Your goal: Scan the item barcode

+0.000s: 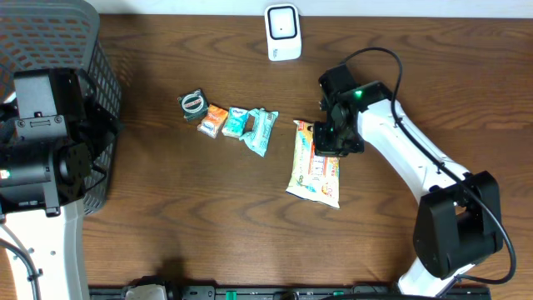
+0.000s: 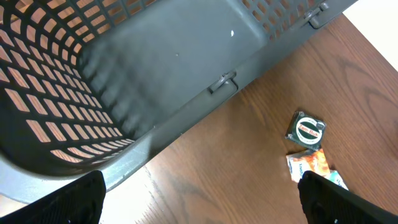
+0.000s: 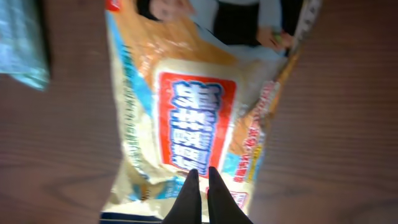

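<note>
The item, a long cream and orange snack bag with a red and blue label, lies flat on the wooden table. My right gripper is over the bag's upper right edge. In the right wrist view its black fingers are pressed together and shut, tips pointing at the bag just below the label. Nothing shows between them, and I cannot tell whether they touch the film. No barcode shows on the bag. My left gripper is open beside the basket, empty, one finger in each lower corner of the view.
A white scanner stands at the table's far edge. A square green packet, an orange packet and two teal packets lie in a row left of the bag. The grey mesh basket fills the far left.
</note>
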### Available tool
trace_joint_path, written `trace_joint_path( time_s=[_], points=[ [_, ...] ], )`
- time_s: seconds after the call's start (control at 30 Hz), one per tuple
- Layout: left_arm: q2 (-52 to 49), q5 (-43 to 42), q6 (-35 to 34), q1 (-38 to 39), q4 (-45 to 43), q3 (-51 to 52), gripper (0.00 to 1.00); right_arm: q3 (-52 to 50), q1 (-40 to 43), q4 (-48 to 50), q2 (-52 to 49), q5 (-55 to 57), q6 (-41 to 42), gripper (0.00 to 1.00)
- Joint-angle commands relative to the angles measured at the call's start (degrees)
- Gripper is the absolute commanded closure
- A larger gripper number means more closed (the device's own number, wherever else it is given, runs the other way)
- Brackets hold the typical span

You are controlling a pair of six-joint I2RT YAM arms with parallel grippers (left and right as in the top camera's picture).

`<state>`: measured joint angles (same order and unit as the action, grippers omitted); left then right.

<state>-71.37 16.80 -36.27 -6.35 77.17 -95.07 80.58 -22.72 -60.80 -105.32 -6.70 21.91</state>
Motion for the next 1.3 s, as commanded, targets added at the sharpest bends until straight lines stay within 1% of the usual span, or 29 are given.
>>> trace_joint_path(
  time_s=[0.0,0.07,0.1,0.13,0.2,0.23,0.33,0.4,0.5,0.53,0.6,0.67,0.7,0.77,0.9,1.03,1.1,1.17,1.27],
  points=[
    [-0.1,0.5,-0.9,-0.3,0.2,0.3,0.02,-3.5,-0.3,2.0,0.0,3.4,-0.5,0.99],
    [-0.1,0.6,-0.9,-0.3,0.2,0.3,0.02,-7.1,-0.4,7.0,0.0,3.3,1.1,0.99],
    [-0.2,0.6,-0.9,-0.3,0.2,0.3,0.02,-10.1,-0.6,11.8,0.0,3.3,3.0,0.99],
    [-0.1,0.6,-0.9,-0.3,0.2,0.3,0.02,-11.7,-0.6,14.4,0.0,3.3,3.8,0.99],
    [-0.1,0.6,-0.9,-0.3,0.2,0.3,0.02,-15.8,-0.6,21.7,-0.1,2.4,4.2,0.99],
    [-0.2,0.6,-0.9,-0.3,0.2,0.3,0.02,-19.3,-0.6,28.4,-0.1,0.7,4.2,0.99],
    [-0.1,0.6,-0.9,-0.3,0.2,0.3,0.02,-17.5,-0.2,27.9,-0.1,1.6,3.4,0.97],
    [-0.1,0.6,-0.9,-0.3,0.2,0.3,0.02,-13.4,1.2,25.1,-0.1,1.6,2.3,0.97],
    [-0.1,0.6,-0.9,-0.3,0.2,0.3,0.02,-4.8,3.4,16.7,-0.1,1.6,-0.1,0.98],
    [-0.2,0.5,-0.9,-0.3,0.2,0.3,0.02,-1.5,3.8,12.6,-0.1,1.3,-1.6,0.96],
    [-0.1,0.6,-0.9,-0.3,0.2,0.3,0.02,1.6,3.6,7.8,-0.1,-0.7,-5.1,0.94],
    [-0.1,0.6,-0.9,-0.3,0.2,0.3,0.02,3.1,2.7,2.9,-0.1,-3.4,-7.7,0.94],
    [-0.1,0.6,-0.9,-0.3,0.2,0.3,0.02,3.0,1.9,0.3,-0.1,-4.3,-7.8,0.95],
    [-0.1,0.6,-0.9,-0.3,0.2,0.3,0.02,1.9,0.8,-1.7,-0.1,-4.4,-7.8,0.99],
    [-0.1,0.6,-0.9,-0.3,0.2,0.3,0.02,-4.0,-3.0,0.6,-0.4,-4.2,-5.9,0.99],
    [-0.1,0.6,-0.9,-0.3,0.2,0.3,0.02,-13.8,-7.4,8.4,-0.5,-0.6,3.2,0.98],
    [-0.1,0.6,-0.9,-0.3,0.2,0.3,0.02,-16.9,-8.1,11.0,-0.5,-0.5,5.0,0.97],
    [-0.1,0.6,-0.9,-0.3,0.2,0.3,0.02,-18.0,-8.1,12.2,-0.5,0.0,5.0,0.97],
    [-0.1,0.5,-0.9,-0.3,0.2,0.3,0.02,-16.8,-7.1,12.2,-0.4,2.0,5.0,0.96]
  ],
)
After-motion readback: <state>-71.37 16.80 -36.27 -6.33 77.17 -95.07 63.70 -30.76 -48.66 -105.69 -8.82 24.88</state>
